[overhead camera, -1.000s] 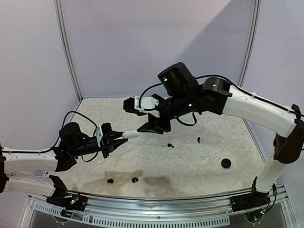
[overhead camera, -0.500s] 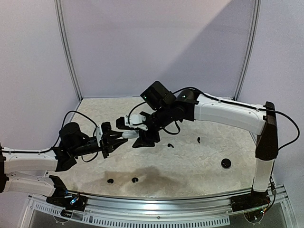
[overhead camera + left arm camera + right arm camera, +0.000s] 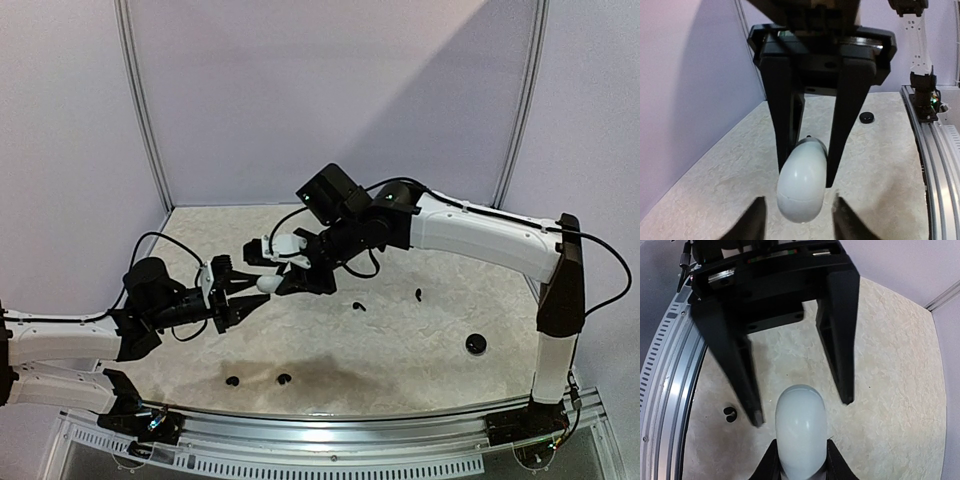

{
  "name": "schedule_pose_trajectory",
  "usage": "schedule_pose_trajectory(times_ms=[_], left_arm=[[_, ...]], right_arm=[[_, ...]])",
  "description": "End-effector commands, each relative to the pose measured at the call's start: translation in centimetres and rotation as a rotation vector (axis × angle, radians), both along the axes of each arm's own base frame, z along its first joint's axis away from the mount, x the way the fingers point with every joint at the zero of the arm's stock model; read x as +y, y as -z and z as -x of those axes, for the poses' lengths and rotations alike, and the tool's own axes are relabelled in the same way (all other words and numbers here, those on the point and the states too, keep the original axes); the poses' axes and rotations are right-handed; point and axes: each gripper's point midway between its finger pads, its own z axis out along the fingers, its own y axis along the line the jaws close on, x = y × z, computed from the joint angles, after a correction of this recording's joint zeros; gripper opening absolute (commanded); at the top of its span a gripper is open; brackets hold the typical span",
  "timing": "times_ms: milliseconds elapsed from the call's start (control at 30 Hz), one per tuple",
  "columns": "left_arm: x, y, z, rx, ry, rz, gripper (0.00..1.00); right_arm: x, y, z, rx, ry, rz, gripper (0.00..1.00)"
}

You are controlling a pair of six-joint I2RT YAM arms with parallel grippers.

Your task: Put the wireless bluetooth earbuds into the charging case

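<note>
One white charging case (image 3: pixel 800 190) midair, long axis arm-to-arm; clamped in right fingers (image 3: pixel 847 115), left fingers (image 3: pixel 756 222) parted, not touching.

Soft even light — diagonal shadow on back wall (image 3: pixel 300 100) — slight wrist-view blur

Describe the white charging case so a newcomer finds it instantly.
Start at the beige table and look above its middle, slightly left. The white charging case hangs off the surface, pinched by the fingers of the right gripper. It is the only pale, egg-shaped thing; the black earbuds lie tiny on the table.
</note>
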Motion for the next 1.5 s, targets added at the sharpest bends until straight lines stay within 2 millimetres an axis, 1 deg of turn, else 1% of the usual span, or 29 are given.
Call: schedule_pose_trajectory(times_ms=[0,67,100,133,200,233,267,300,333,400,467,533,567,600,667,767,833,900,967,1000,1067,1100,1167,1200,1233,1267,1300,1333,1467], left_arm=[[0.4,-0.5,-0.5,-0.016,-0.047,0.022,0.99],[0.5,-0.5,-0.4,-0.02,-0.047,0.018,0.99],[0.5,-0.6,-0.5,-0.025,-0.054,0.018,0.99],[0.6,-0.5,-0.6,-0.027,-0.059,0.018,0.99],[0.7,-0.5,-0.7,-0.032,-0.067,0.014,0.99],[0.7,-0.5,-0.6,-0.033,-0.068,0.014,0.99],[0.8,-0.4,-0.6,-0.031,-0.068,0.013,0.99],[0.8,-0.4,-0.6,-0.03,-0.068,0.013,0.99],[0.8,-0.4,-0.6,-0.028,-0.068,0.014,0.99],[0.8,-0.3,-0.6,-0.021,-0.07,0.018,0.99],[0.8,-0.4,-0.6,-0.018,-0.071,0.022,0.99],[0.8,-0.3,-0.7,-0.014,-0.073,0.022,0.99],[0.8,-0.3,-0.7,-0.013,-0.075,0.024,0.99],[0.7,-0.3,-0.7,-0.013,-0.075,0.024,0.99],[0.7,-0.2,-0.8,-0.011,-0.074,0.024,0.99],[0.6,-0.2,-0.8,-0.01,-0.071,0.021,0.99],[0.5,-0.1,-0.8,-0.006,-0.065,0.02,0.99],[0.4,-0.1,-0.7,-0.005,-0.058,0.019,0.99],[0.3,-0.1,-0.7,-0.005,-0.053,0.018,0.99],[0.3,0.0,-0.7,-0.003,-0.052,0.017,0.99],[0.3,0.0,-0.7,-0.003,-0.051,0.016,0.99],[0.2,0.0,-0.7,-0.003,-0.049,0.015,0.99],[0.2,0.1,-0.6,-0.001,-0.046,0.013,0.99],[0.2,0.1,-0.6,-0.002,-0.045,0.012,0.99],[0.2,0.1,-0.6,-0.005,-0.046,0.013,0.99],[0.2,0.0,-0.7,-0.005,-0.048,0.013,0.99],[0.2,0.0,-0.7,-0.006,-0.05,0.012,0.99],[0.2,0.0,-0.7,-0.006,-0.051,0.013,0.99],[0.3,0.1,-0.8,-0.002,-0.059,0.011,0.99]], right_arm=[[-0.6,-1.1,-4.6,0.046,0.153,-0.057,0.0],[-1.8,-1.3,-7.7,0.123,0.265,-0.078,0.02],[-2.5,-0.5,-9.8,0.181,0.339,-0.071,0.03],[-3.3,-0.1,-11.4,0.267,0.425,-0.076,0.04],[-4.8,1.6,-14.6,0.43,0.56,-0.07,0.04],[-5.5,4.0,-15.9,0.527,0.616,-0.048,0.05],[-6.6,5.9,-17.2,0.645,0.707,-0.04,0.05],[-7.5,7.0,-18.3,0.72,0.766,-0.04,0.05],[-8.6,9.1,-19.5,0.8,0.849,-0.025,0.05],[-10.6,11.7,-21.0,0.903,0.955,-0.004,0.04],[-11.8,13.9,-21.6,0.978,0.995,0.014,0.05],[-12.6,15.2,-22.0,1.027,1.019,0.022,0.09],[-13.1,15.9,-22.2,1.047,1.031,0.031,0.1],[-13.4,16.3,-22.2,1.054,1.03,0.037,0.1],[-13.6,17.2,-21.8,1.083,1.003,0.061,0.1],[-13.1,17.3,-20.5,1.123,0.899,0.082,0.09],[-13.3,18.1,-20.0,1.128,0.873,0.117,0.08],[-13.8,19.9,-19.7,1.132,0.896,0.167,0.09],[-14.2,21.1,-19.5,1.136,0.915,0.197,0.11],[-14.3,21.5,-19.5,1.132,0.924,0.206,0.14],[-14.5,21.9,-19.9,1.113,0.945,0.206,0.25],[-14.5,21.8,-20.2,1.096,0.954,0.202,0.33],[-14.8,21.4,-21.1,1.047,0.983,0.188,0.46],[-14.9,21.0,-21.6,1.016,0.994,0.18,0.59],[-15.1,20.8,-22.1,0.982,1.011,0.178,0.74],[-15.3,20.0,-22.5,0.948,1.019,0.166,0.87],[-15.4,19.2,-23.0,0.913,1.021,0.152,0.97],[-15.5,18.7,-23.4,0.885,1.021,0.142,0.99],[-15.6,15.0,-24.7,0.784,1.013,0.073,0.99]])
